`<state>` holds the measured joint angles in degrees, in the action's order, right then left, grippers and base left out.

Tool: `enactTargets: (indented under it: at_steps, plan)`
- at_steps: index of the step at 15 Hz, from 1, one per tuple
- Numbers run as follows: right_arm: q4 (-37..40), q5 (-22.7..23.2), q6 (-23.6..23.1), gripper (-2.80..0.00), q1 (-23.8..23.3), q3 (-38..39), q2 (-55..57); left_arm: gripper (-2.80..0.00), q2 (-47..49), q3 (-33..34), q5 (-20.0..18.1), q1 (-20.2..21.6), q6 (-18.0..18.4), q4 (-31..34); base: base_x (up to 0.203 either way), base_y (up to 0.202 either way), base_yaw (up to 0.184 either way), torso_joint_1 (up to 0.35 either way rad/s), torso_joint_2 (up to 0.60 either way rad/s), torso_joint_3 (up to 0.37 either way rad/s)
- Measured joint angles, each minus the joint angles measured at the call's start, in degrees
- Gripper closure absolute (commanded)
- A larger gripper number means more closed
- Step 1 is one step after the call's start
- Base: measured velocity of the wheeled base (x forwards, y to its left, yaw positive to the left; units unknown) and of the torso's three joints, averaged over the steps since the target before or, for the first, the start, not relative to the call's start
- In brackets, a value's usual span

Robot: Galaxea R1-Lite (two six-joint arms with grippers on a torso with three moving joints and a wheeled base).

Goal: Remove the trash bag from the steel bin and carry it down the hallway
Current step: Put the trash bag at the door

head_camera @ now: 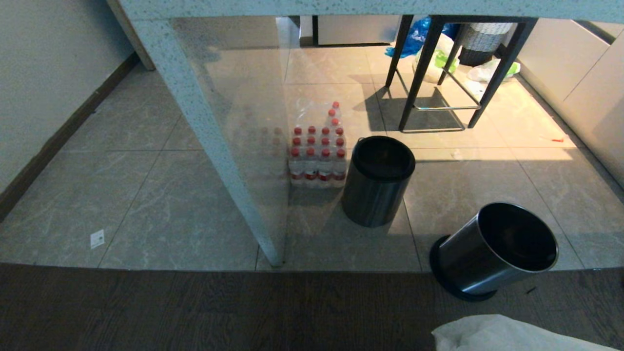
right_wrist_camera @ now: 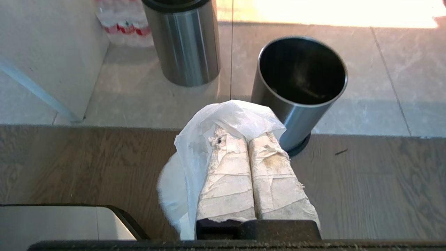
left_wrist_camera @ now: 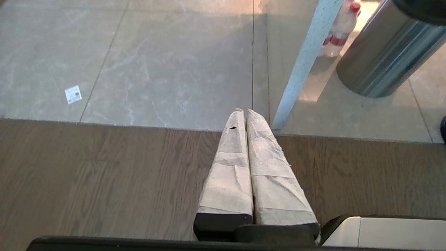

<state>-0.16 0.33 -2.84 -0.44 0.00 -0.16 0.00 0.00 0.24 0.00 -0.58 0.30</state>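
Note:
The thin white trash bag (right_wrist_camera: 237,115) is draped over the tips of my right gripper (right_wrist_camera: 248,136), which is shut on it above the dark wood floor. A corner of the bag (head_camera: 507,334) shows at the bottom right of the head view. Just beyond it, the steel bin (head_camera: 492,248) with a black base leans at the edge of the tiles, and its dark inside (right_wrist_camera: 302,69) looks empty. My left gripper (left_wrist_camera: 245,111) hangs shut over the wood floor with nothing in it. The hallway is out of view.
A second steel bin (head_camera: 378,180) with a black rim stands farther back beside a wrapped pack of red-capped bottles (head_camera: 318,156). A speckled slanted table leg (head_camera: 219,146) comes down at the centre. A black stool frame (head_camera: 438,73) and bags lie beyond. A wall with a dark baseboard (head_camera: 53,141) runs along the left.

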Motion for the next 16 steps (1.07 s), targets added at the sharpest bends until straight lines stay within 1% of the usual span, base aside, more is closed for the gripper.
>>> enactTargets:
  at_steps: [16]
  plan:
    - [0.0,0.0,0.0,0.00,0.0,0.0,0.1,0.00,0.0,0.0,0.0,0.0,0.0,0.0,0.000,0.000,0.000,0.003,0.00,0.204]
